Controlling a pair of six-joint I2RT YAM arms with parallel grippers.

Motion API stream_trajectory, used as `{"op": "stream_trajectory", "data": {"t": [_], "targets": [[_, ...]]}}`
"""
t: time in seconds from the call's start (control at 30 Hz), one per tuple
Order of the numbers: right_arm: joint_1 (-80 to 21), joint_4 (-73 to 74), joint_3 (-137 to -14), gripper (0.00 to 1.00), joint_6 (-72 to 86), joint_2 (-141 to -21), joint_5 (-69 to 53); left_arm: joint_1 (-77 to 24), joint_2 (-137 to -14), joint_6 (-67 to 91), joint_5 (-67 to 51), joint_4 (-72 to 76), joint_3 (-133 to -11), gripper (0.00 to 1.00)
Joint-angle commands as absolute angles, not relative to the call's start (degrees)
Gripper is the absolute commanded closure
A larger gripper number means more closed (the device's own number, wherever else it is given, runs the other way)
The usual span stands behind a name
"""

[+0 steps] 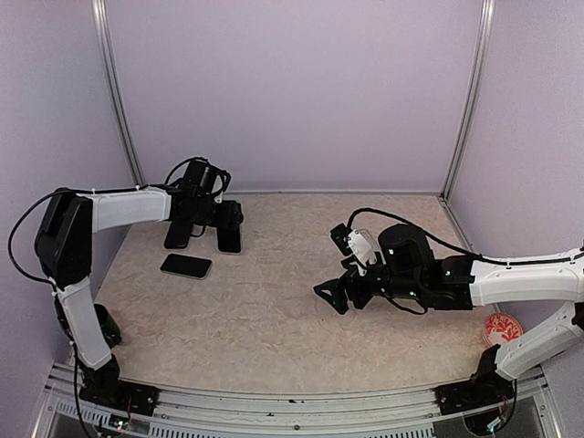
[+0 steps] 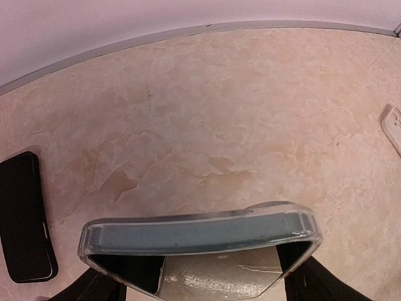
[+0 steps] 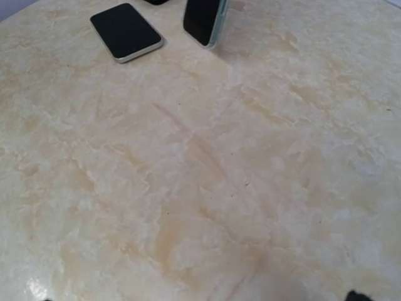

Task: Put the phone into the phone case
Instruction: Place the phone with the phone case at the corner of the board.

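A black phone lies flat on the stone-patterned table at the back left, also visible in the left wrist view and the right wrist view. Just behind it, my left gripper points down with its jaws spread wide. They are closed on the sides of a black phone in a clear case, whose clear rim with a grey-blue band spans between the fingers. My right gripper hovers open and empty over the table's middle right. Only one fingertip shows in its own view.
A red disc with a white pattern lies near the right arm's base. Lilac walls with metal posts close the back and sides. A dark upright slab with a greenish rim is held by the left gripper.
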State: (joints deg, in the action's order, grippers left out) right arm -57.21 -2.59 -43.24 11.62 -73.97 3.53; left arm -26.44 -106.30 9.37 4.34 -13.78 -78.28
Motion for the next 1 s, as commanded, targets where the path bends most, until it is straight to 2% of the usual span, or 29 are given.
{"op": "stream_trajectory", "data": {"t": [0.0,0.43,0.97], "targets": [[-57.2,-3.6,-42.7,0.0,11.7,-73.3,4.1,-24.6,-107.4,7.7,7.5,-14.3,-82.2,0.39],[-57.2,-4.3,-43.7,0.0,12.9,-76.8,2.1,-20.2,-114.2,6.7,12.0,-19.9,-89.8,0.38],[-57.2,-4.1,-45.9,0.0,13.2,-79.8,1.2,-17.8,-120.9,8.8,10.7,-24.0,-94.8,0.35]]}}
